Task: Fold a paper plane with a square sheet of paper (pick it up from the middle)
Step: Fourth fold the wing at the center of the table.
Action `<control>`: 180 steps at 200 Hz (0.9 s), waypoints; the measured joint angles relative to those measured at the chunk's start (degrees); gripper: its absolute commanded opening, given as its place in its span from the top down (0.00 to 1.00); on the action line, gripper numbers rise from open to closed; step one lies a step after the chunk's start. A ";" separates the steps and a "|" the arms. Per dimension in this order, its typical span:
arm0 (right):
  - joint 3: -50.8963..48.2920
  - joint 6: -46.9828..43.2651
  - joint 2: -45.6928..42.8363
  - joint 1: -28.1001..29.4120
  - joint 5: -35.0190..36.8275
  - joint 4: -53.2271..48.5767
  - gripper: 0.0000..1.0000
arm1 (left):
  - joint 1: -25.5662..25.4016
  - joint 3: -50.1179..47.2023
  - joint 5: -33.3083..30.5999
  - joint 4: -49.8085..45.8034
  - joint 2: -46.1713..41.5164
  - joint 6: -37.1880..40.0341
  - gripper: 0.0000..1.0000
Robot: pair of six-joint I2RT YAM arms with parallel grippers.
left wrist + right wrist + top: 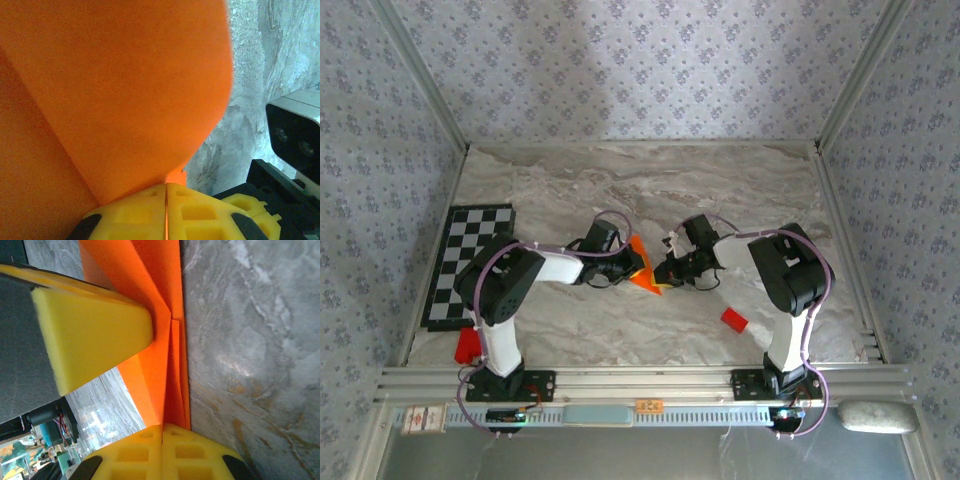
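1. Found near the middle of the table (620, 180), a little closer to the near edge than the far one: the square sheet of paper (642, 268), bright orange and already creased into layers, pinched between the two grippers. Cannot tell whether resting on the surface or raised just above it.
2. Judged light and thin; limp across any flat span, stiffer along the folds. Likely to tear or pick up a stray crease under a hard pull, and to slide out of smooth pads if caught only at a bare edge.
3. Best taken on the folded spine, where the layers stack, not on a loose flap.
4. Clenched on the sheet with the left gripper (165, 189): yellow fingers (200, 212) pressed together with only a sliver of orange between them, and the rest of the paper bulging up close before the left wrist camera.
5. Clamped likewise with the right gripper (161, 429), grasping the layered fold, with no gap between its fingers (200, 452).
6. Well apart from all this: a small red block (734, 320) toward the near right corner and a checkerboard mat (470, 265) along the left edge.
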 measured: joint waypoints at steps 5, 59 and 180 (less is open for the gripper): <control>0.04 0.00 0.00 0.00 0.02 -0.09 0.97 | 0.00 0.02 -0.02 -0.07 0.00 0.00 0.92; 0.07 -0.02 0.00 -0.07 0.02 -0.22 0.96 | 0.00 0.70 0.00 -1.05 0.26 0.02 0.92; 0.46 -1.18 -1.29 -0.50 1.16 -2.84 0.86 | -0.07 4.35 -0.48 -8.26 0.94 0.04 0.93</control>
